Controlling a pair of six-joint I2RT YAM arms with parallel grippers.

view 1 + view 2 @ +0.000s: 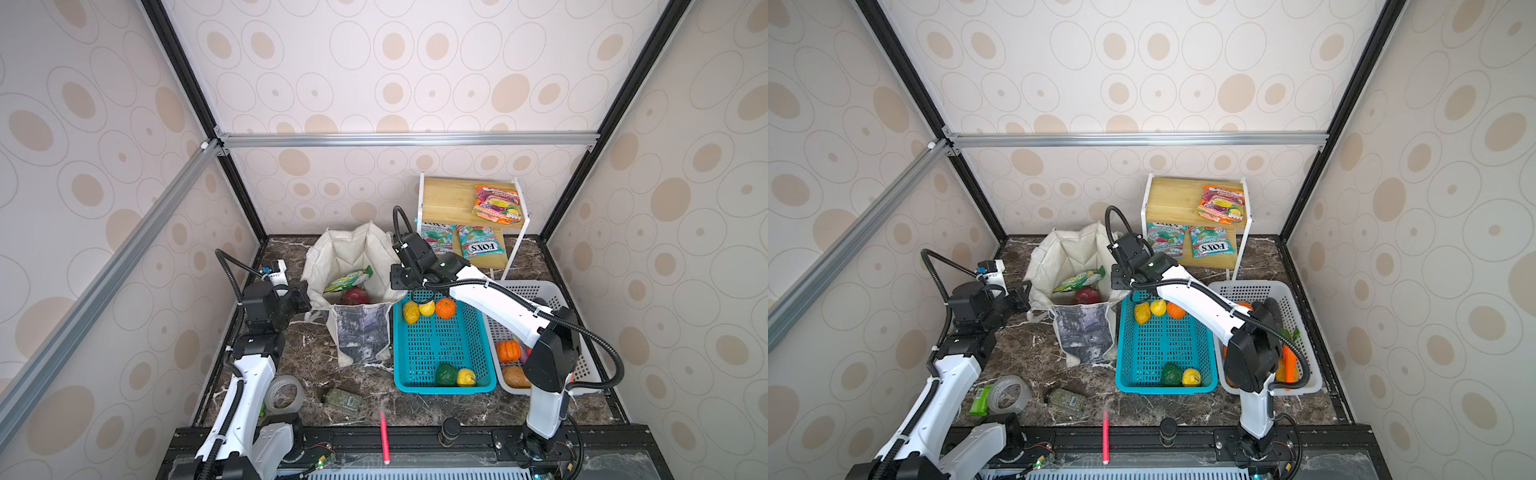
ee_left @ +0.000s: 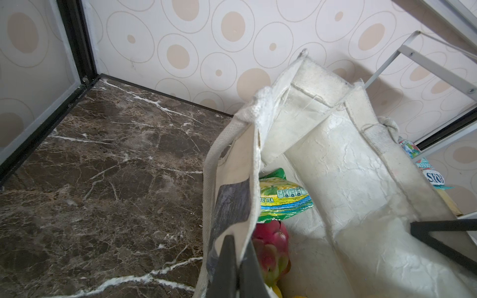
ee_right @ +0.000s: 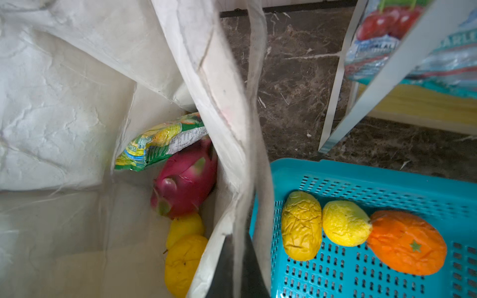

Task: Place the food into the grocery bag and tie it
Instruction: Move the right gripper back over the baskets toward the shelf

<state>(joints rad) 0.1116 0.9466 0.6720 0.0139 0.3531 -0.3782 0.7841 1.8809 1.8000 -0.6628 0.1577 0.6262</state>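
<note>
The grocery bag (image 1: 353, 253) stands open toward the back of the dark marble worktop (image 1: 311, 361), just left of the teal basket (image 1: 440, 345) and touching its corner. Each arm has hold of it by the rim. The left pincer (image 2: 238, 243) is clamped tight on the edge of the bag's left wall, and the right pincer (image 3: 238, 247) is closed just as tight on the canvas at the basket side. Down inside, a green snack packet (image 3: 160, 142) leans over a pink dragon fruit (image 3: 185, 178), with two yellow fruits (image 3: 184, 247) beside it. Plenty sits outside the bag — two more yellow ones and an orange (image 1: 445, 308) at the far end of the teal basket, a small pumpkin (image 1: 508, 351) in the white basket (image 1: 536, 289), and an orange-red packet (image 1: 496, 204) on top of the wooden shelf (image 1: 449, 199).
</note>
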